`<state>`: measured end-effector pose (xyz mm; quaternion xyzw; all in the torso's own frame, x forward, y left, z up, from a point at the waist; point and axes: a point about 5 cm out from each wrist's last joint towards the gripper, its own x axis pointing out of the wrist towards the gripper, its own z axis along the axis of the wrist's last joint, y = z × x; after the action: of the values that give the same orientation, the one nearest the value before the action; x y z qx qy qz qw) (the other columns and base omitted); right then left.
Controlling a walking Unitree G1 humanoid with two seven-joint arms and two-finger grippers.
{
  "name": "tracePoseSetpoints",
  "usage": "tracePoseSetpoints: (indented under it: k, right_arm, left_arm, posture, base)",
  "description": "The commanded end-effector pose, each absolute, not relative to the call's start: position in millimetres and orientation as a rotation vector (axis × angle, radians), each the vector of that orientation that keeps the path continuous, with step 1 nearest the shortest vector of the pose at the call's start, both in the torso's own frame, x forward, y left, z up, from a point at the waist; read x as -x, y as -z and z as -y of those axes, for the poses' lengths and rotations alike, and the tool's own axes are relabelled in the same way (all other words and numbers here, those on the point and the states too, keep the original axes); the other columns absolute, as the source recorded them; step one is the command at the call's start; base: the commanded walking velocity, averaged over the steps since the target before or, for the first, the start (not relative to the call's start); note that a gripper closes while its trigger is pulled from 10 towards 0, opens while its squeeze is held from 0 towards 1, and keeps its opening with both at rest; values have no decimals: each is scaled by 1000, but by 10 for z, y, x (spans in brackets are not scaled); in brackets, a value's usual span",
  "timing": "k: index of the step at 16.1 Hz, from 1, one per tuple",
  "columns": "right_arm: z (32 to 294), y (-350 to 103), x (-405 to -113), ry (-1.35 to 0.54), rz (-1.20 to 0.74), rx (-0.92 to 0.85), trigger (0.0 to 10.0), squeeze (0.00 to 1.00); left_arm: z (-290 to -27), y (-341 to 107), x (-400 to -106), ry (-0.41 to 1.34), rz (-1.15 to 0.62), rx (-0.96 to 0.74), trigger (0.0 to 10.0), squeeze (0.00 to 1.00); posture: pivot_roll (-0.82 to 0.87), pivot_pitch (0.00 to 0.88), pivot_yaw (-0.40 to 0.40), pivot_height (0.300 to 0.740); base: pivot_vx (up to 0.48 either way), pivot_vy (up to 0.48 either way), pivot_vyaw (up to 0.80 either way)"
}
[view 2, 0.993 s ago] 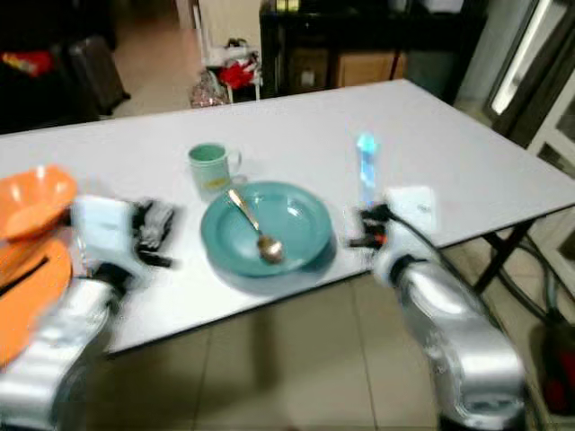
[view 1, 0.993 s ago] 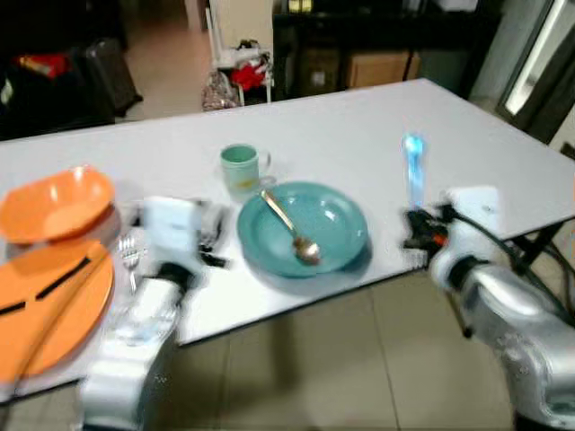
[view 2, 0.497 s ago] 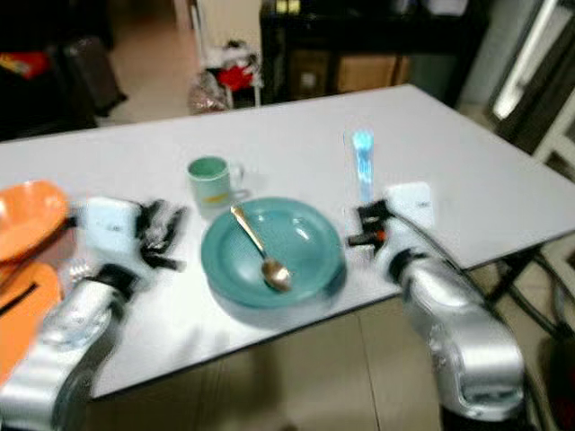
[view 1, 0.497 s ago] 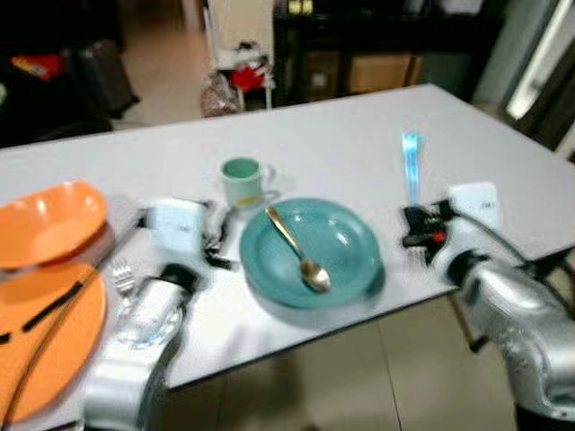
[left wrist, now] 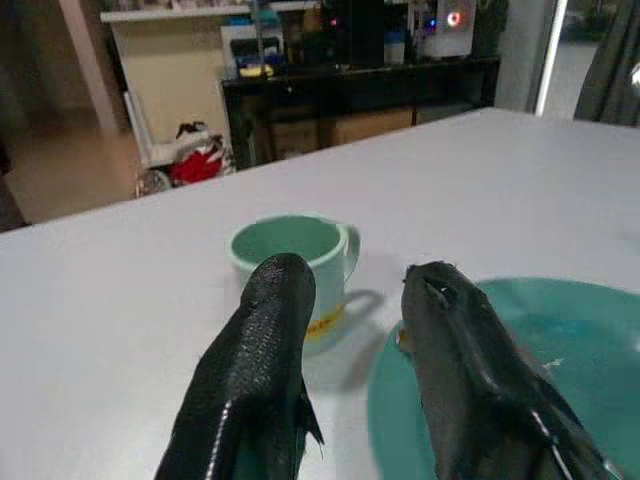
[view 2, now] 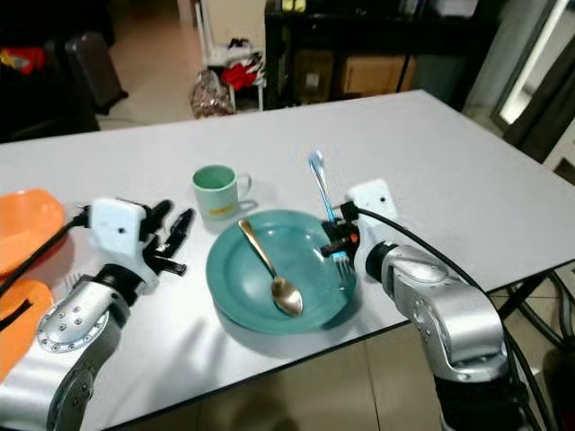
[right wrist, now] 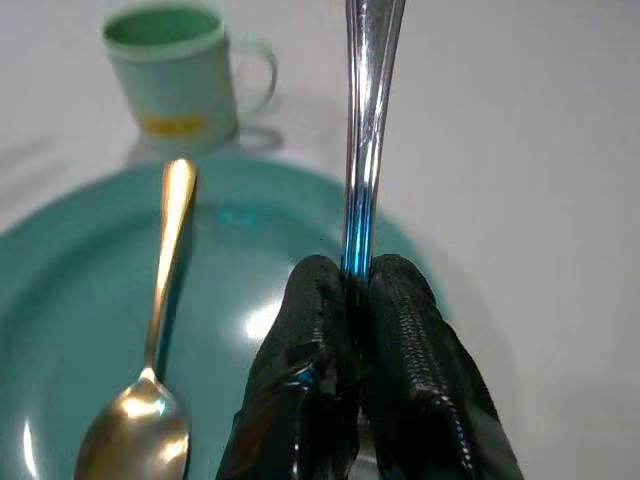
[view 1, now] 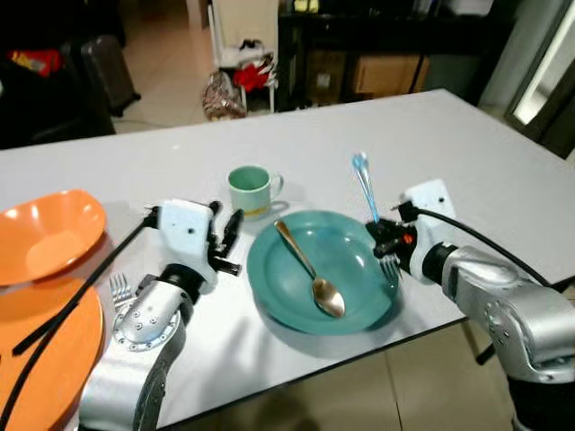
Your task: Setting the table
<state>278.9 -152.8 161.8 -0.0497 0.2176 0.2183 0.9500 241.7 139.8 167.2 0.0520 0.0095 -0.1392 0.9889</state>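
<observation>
A teal plate (view 1: pixel 349 259) lies near the table's front edge with a gold spoon (view 1: pixel 310 269) in it. A green mug (view 1: pixel 252 188) stands just behind the plate. My right gripper (view 1: pixel 383 237) is over the plate's right rim, shut on a fork (view 1: pixel 364 184) with a blue and silver handle that points away from me. The tines (view 1: pixel 388 267) hang over the plate. In the right wrist view the gripper (right wrist: pixel 355 275) pinches the fork (right wrist: pixel 368 100). My left gripper (view 1: pixel 229 244) is open, just left of the plate and near the mug (left wrist: pixel 290 260), holding nothing.
An orange bowl (view 1: pixel 49 233) and an orange plate (view 1: pixel 45 350) with black chopsticks (view 1: pixel 63 305) sit at the far left. A silver fork (view 1: pixel 119 289) lies beside my left arm. The white table (view 1: pixel 503 162) ends close in front of me. Dark furniture stands behind.
The camera has shifted. My right gripper has carried the fork leftward, from beside the plate to over its right rim. My left gripper stays beside the plate's left edge.
</observation>
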Motion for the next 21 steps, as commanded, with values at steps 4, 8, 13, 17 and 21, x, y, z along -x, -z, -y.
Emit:
tracePoseSetpoints:
  k: [4,8,13,17,21]
  right_arm:
    - [1479,-1600,-2887,-497,-523,129,10000,0]
    - [1480,-1440,-3024,-551,-659,140,10000,0]
    - [1393,-1347,-3125,-557,-731,124,10000,0]
    - [1316,-1321,-3120,-586,-758,110,10000,0]
    - [1257,-1255,-3154,-599,-793,95,10000,0]
  left_arm:
    - [-1441,-1667,-2422,373,-41,-140,10000,0]
    - [-1393,-1629,-2399,548,-83,-176,10000,0]
    - [-1297,-1588,-2242,732,-141,-167,10000,0]
    - [-1285,-1553,-2172,787,-182,-191,10000,0]
    - [-1293,-1547,-2166,803,-198,-199,10000,0]
  posture:
    - [-141,0,7,740]
    - [-155,0,24,740]
    - [-144,0,12,740]
    - [-133,0,17,740]
    - [-132,0,21,740]
  base:
    - [0,0,0]
    - [0,0,0]
    - [0,0,0]
    - [0,0,0]
    - [0,0,0]
